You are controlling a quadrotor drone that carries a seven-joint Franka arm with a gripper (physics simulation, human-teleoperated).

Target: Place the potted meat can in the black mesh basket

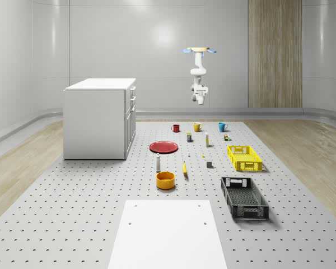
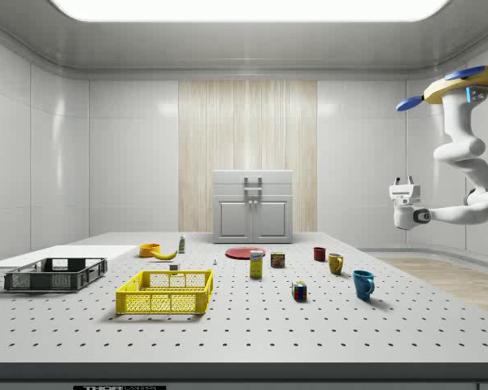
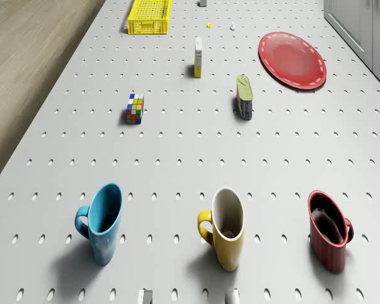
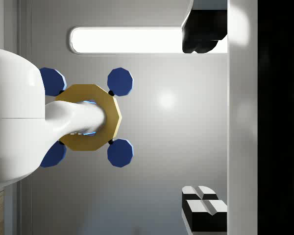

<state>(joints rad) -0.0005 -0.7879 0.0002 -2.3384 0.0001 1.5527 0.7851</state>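
The potted meat can (image 3: 244, 97) lies on the perforated table between the red plate and a Rubik's cube; it is small in the whole-scene view (image 1: 189, 137) and the side view (image 2: 277, 259). The black mesh basket (image 1: 244, 197) (image 2: 55, 274) sits at the table's near right in the whole-scene view, far from the can. The drone (image 1: 200, 51) (image 2: 464, 85) hovers high beyond the table's far end, past the row of mugs. My gripper (image 2: 405, 182) (image 4: 203, 117) hangs below it, turned up toward the drone's underside. It is open and holds nothing.
A blue mug (image 3: 101, 221), yellow mug (image 3: 225, 227) and red mug (image 3: 329, 237) stand in front of the drone. A red plate (image 3: 292, 59), yellow crate (image 1: 244, 158), orange bowl (image 1: 165, 180) and banana (image 1: 185, 168) lie mid-table. A white cabinet (image 1: 98, 117) stands at the left.
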